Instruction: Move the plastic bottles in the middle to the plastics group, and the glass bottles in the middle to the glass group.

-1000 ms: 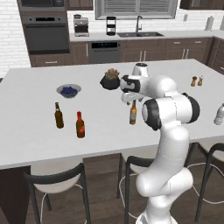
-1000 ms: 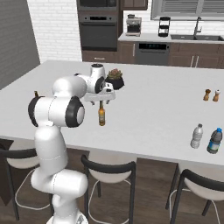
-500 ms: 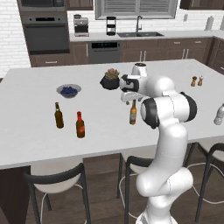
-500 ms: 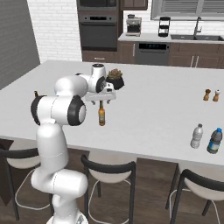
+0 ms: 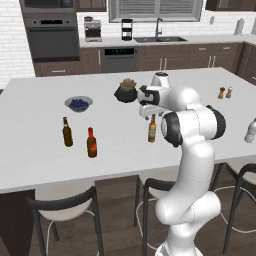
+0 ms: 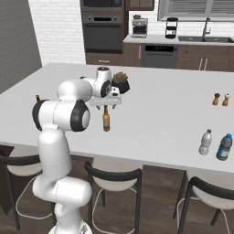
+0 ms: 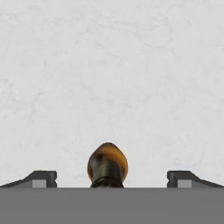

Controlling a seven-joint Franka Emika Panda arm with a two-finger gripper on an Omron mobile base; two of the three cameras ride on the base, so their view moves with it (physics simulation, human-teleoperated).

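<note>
A slim amber glass bottle [image 5: 152,129] [image 6: 106,119] stands upright in the middle of the white island. My gripper [image 5: 150,114] [image 6: 106,103] hangs straight above its neck, pointing down. In the hand view the bottle's dark cap [image 7: 107,165] sits between the two fingertips [image 7: 41,178], which stand wide apart and touch nothing, so the gripper [image 7: 112,179] is open. At the left stand the glass group: a dark brown bottle [image 5: 67,132] and a red-necked bottle [image 5: 91,143]. Near the right front edge a whitish plastic bottle [image 6: 205,142] and a blue-labelled plastic bottle [image 6: 223,147] stand side by side.
A dark potted plant [image 5: 127,91] [image 6: 120,82] sits just behind the gripper. A bowl of blue fruit [image 5: 78,103] is at the back left. Salt and pepper shakers [image 6: 220,99] stand at the far right. Stools line the island's near edge [image 5: 100,175].
</note>
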